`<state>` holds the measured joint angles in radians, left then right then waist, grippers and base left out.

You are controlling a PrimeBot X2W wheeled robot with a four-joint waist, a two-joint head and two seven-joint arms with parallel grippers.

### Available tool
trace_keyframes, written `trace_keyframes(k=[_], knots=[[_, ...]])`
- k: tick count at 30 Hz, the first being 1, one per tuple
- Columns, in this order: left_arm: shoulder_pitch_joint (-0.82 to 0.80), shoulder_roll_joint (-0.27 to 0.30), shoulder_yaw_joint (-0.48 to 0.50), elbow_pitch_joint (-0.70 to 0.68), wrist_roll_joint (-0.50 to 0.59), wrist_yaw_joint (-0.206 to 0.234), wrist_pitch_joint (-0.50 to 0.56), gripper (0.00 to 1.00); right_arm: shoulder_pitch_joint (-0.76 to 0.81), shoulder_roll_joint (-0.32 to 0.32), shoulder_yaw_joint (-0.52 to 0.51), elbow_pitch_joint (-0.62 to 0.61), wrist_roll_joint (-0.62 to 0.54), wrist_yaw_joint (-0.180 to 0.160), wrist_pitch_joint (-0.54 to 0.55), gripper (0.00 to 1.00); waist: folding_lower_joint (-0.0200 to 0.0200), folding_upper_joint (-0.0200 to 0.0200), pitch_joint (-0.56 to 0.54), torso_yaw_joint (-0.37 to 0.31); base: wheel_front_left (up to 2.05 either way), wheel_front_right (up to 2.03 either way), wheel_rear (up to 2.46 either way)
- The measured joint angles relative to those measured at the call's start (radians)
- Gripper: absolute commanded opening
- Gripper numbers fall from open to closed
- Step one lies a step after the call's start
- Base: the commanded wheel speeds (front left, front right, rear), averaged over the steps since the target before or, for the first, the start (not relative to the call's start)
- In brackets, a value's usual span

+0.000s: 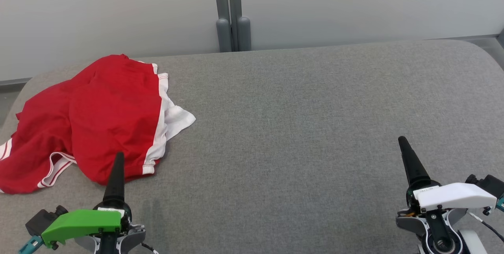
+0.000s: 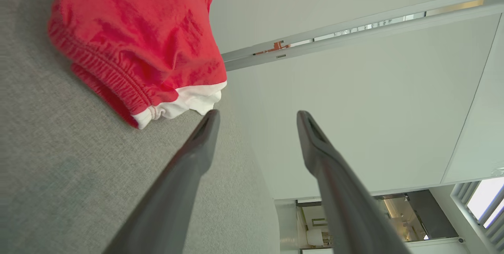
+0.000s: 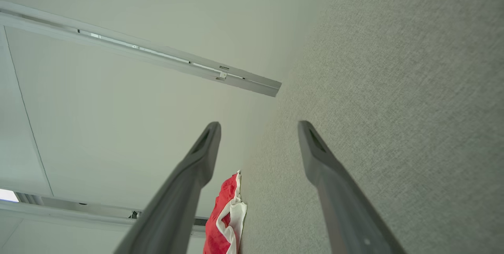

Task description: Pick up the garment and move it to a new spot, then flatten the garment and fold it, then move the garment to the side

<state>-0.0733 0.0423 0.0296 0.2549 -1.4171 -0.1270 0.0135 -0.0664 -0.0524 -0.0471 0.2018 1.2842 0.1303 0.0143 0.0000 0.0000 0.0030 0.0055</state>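
Garment pickup not begun. It looks like red shorts with white trim, heaped loose on the grey bench, left of the grey post and nearer to me than it.

Nearest: left claw, jaws apart and empty, left of the post and well this side of it. In the head view its tip overlaps the heap's near hem. The wrist view puts one fingertip just beside the white-trimmed corner by the elastic waistband. I can't tell whether it is touching.

Right claw, jaws apart too and empty, right of the post, over bare bench, well apart from the heap.

Far: the post stands against the pale wall behind the bench.

Risks, my judgement:
- The heap is layered. A pinch at that corner may take one layer only, and the rest would trail or twist on the lift.
- It lies close to the bench's rounded left end, so a sideways drag could slide it off.
- The right claw must reach far across. A late second hold would leave it hanging lopsided.

Hard to read:
- The heap's left edge is cut off in the head view.
- The leg openings and underside are hidden in folds.
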Motion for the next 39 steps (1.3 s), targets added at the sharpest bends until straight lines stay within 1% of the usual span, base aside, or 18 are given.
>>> trace_keyframes(k=[4, 12, 15, 28, 39], knots=[[0.005, 0.0, -0.012, -0.004, 0.087, 0.0, -0.016, 1.0, 0.002, -0.002, 0.005, -0.015, -0.098, 0.0, -0.016, 1.0, 0.0, 0.0, 0.0, 0.002, 0.0, 0.0, 0.0], [0.017, 0.012, -0.062, -0.009, 0.288, 0.0, -0.047, 1.0, 0.017, -0.029, 0.018, -0.03, -0.305, 0.0, -0.046, 1.0, 0.0, 0.0, -0.002, 0.005, 0.0, 0.0, 0.0], [0.019, 0.016, -0.066, -0.007, 0.357, 0.0, -0.058, 1.0, 0.019, -0.029, 0.023, -0.034, -0.366, 0.0, -0.057, 1.0, 0.0, 0.0, -0.003, 0.005, 0.0, 0.0, 0.0], [0.022, 0.023, -0.074, -0.021, 0.625, 0.0, -0.1, 1.0, 0.02, -0.029, 0.026, -0.045, -0.588, 0.0, -0.099, 1.0, 0.0, 0.0, -0.004, 0.005, 0.0, 0.0, 0.0], [0.022, 0.026, -0.094, -0.021, 0.777, 0.0, -0.133, 1.0, 0.02, -0.026, 0.017, -0.033, -0.74, 0.0, -0.132, 1.0, 0.0, 0.0, -0.005, 0.007, 0.0, 0.0, 0.0]])
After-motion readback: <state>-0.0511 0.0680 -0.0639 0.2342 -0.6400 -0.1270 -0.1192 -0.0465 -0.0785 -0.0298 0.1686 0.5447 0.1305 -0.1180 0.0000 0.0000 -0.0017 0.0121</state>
